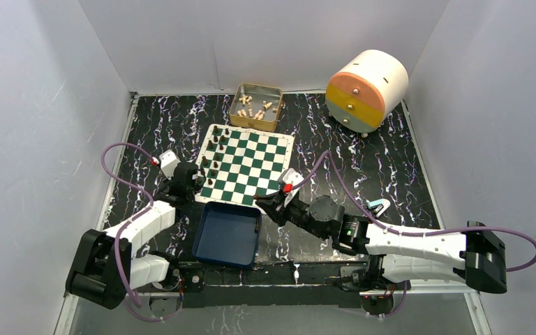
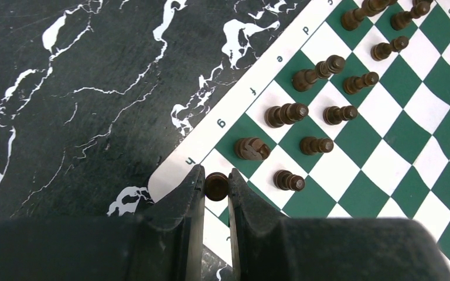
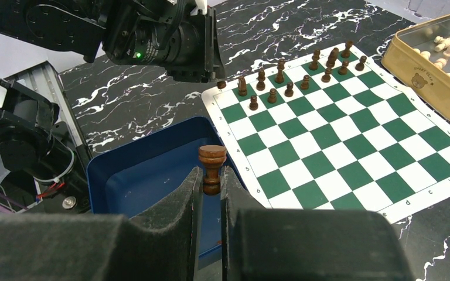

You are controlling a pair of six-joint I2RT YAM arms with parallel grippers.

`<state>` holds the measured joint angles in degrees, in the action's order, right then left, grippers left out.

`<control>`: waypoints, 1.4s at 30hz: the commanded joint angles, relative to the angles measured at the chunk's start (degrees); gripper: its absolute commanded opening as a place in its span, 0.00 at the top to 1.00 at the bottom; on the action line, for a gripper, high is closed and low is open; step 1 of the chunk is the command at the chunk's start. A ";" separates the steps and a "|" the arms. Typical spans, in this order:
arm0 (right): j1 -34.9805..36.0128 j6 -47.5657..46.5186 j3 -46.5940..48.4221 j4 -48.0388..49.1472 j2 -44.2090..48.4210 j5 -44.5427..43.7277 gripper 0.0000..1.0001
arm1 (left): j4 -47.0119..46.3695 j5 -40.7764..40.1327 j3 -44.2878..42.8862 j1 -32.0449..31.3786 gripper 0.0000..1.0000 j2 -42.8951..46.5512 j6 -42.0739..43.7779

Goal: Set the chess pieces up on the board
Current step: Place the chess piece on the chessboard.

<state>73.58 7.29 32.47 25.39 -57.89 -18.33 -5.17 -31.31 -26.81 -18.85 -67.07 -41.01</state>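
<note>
The green-and-white board (image 1: 248, 165) lies mid-table, with several dark-brown pieces (image 1: 213, 155) standing in two rows along its left side; they also show in the left wrist view (image 2: 304, 111) and the right wrist view (image 3: 281, 82). My left gripper (image 2: 216, 181) is over the board's near-left corner, shut on a dark-brown piece (image 2: 216, 186) seen from above. My right gripper (image 3: 212, 175) is shut on another dark-brown piece (image 3: 211, 170), held base-up over the blue tray (image 3: 152, 170) beside the board's near edge.
The blue tray (image 1: 227, 234) sits just in front of the board. A gold tin (image 1: 256, 107) with cream pieces stands behind the board. A round drawer unit (image 1: 366, 91) stands at the back right. White walls enclose the black marble table.
</note>
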 commanded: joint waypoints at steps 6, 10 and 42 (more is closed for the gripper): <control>0.16 0.26 3.06 1.12 1.73 -1.33 0.89 | -2.52 0.95 0.50 0.33 1.00 -2.77 0.11; 0.16 0.20 2.64 0.83 2.57 -1.85 0.89 | -2.89 0.40 1.03 0.34 1.00 -3.22 0.19; 0.16 -0.65 1.56 1.20 3.88 -3.01 0.88 | -3.01 2.30 -0.24 0.37 0.93 -6.30 2.41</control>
<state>73.58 7.22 32.47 23.75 -55.16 -20.08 -9.91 -28.25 -25.67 -18.85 -73.58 -39.77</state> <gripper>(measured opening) 0.207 0.146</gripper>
